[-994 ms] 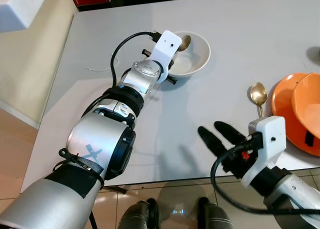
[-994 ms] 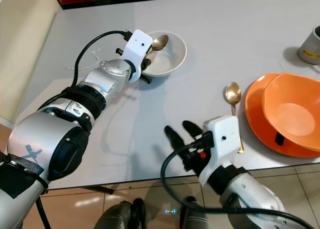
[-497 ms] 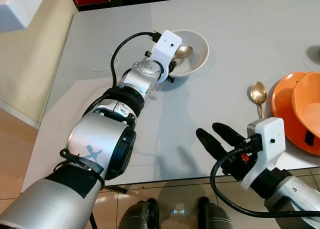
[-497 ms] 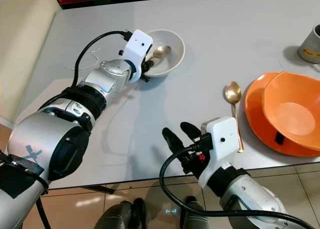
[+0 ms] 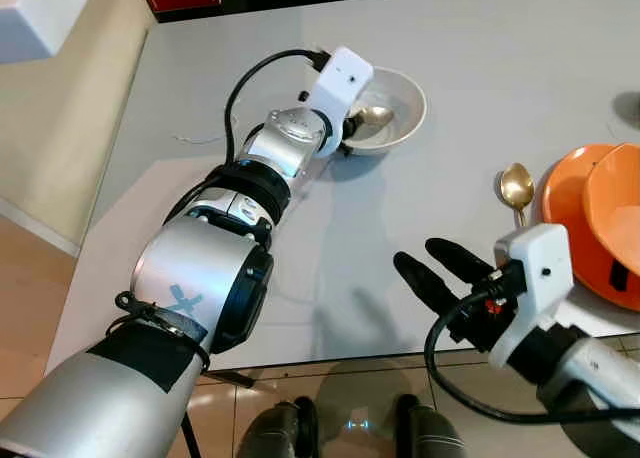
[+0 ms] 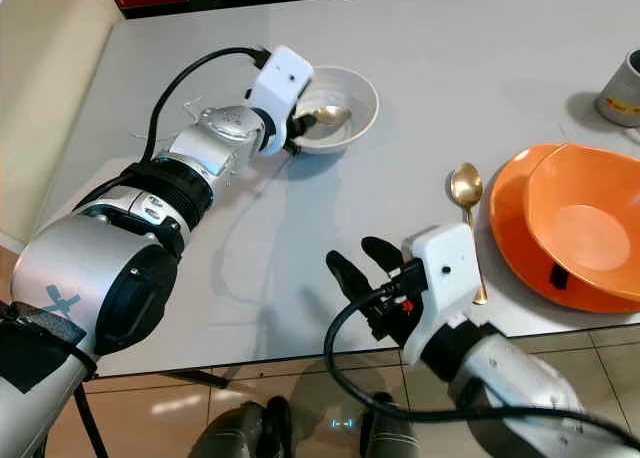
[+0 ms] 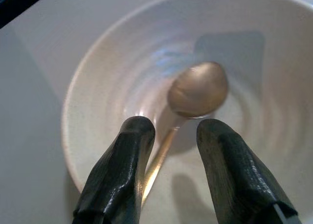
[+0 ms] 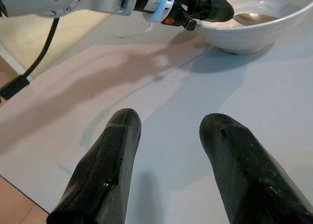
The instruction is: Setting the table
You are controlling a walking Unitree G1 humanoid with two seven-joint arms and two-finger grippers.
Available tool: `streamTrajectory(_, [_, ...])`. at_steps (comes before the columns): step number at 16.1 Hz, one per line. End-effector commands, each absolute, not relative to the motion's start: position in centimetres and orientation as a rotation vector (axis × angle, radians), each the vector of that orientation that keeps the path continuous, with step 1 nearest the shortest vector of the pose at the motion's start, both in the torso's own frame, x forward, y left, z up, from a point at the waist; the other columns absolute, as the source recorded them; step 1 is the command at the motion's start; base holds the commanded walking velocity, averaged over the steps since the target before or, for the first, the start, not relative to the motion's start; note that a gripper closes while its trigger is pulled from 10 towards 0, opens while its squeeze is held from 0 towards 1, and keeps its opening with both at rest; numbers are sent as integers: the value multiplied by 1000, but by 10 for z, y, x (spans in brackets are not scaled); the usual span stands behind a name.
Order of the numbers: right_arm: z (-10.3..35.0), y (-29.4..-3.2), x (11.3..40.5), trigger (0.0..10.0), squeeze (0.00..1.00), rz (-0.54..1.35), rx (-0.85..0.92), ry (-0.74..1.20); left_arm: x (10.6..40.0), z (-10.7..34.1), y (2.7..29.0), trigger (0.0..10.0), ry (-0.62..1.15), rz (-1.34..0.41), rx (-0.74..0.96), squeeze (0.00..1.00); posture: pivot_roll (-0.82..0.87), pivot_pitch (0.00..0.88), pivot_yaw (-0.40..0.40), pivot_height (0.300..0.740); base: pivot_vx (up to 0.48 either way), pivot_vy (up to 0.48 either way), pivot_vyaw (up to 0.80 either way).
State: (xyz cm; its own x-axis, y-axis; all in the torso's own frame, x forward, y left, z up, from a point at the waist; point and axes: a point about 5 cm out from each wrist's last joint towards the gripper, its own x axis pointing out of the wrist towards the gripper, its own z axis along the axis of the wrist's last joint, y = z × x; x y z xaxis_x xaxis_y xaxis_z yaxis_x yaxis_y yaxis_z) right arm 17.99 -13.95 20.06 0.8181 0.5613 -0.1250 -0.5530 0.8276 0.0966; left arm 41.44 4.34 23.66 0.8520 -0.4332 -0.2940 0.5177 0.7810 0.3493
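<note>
Two spoons are on our table, and one of them lies in the white bowl, directly ahead of our left gripper. That gripper's fingers stand a little apart on either side of the handle; the handle runs down between them toward the wrist, and we cannot tell whether a pad touches it. We judge the spoon has been laid with its scoop on the bowl's floor and its handle sloping up toward the rim nearest the gripper, so that it rests there by itself.

Our right gripper hovers low over bare table near the front edge, its fingers spread wide and holding nothing. The second gold spoon lies beyond and to the right of that gripper, just beside the orange plate, which carries an orange bowl. A mug stands further off to the right. This place looks already set.
</note>
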Motion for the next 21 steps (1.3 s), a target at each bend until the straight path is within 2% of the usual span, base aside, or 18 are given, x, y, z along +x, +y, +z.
streamTrajectory(1, [201,-139,178,10000,0,621,62,151,416,244,47,10000,213,-525,485,0,-155,169,115,740,0,0,0])
streamTrajectory(6, [202,-139,185,10000,0,654,49,144,417,254,52,10000,207,-554,463,0,-148,141,97,740,0,0,0])
streamTrajectory(10, [204,-143,192,10000,0,658,48,124,421,290,59,10000,113,-560,318,0,-133,98,80,740,0,0,0])
streamTrajectory(13, [202,-140,197,10000,0,679,53,125,421,280,64,10000,140,-540,393,0,-123,94,64,740,0,0,0])
streamTrajectory(16, [202,-138,196,10000,0,690,55,122,422,277,64,10000,126,-533,369,0,-127,99,62,740,0,0,0])
streamTrajectory(18, [204,-140,196,10000,0,668,53,105,423,299,68,10000,-21,-523,258,0,-131,91,80,740,0,0,0])
streamTrajectory(19, [206,-144,197,10000,0,603,52,64,423,312,74,10000,-91,-532,129,0,-126,80,86,740,0,0,0])
streamTrajectory(20, [207,-148,199,10000,0,513,53,28,422,316,82,10000,-147,-537,88,0,-120,69,90,740,0,0,0])
streamTrajectory(21, [205,-152,203,10000,0,416,73,2,414,311,91,10000,-270,-540,133,0,-106,58,87,740,0,0,0])
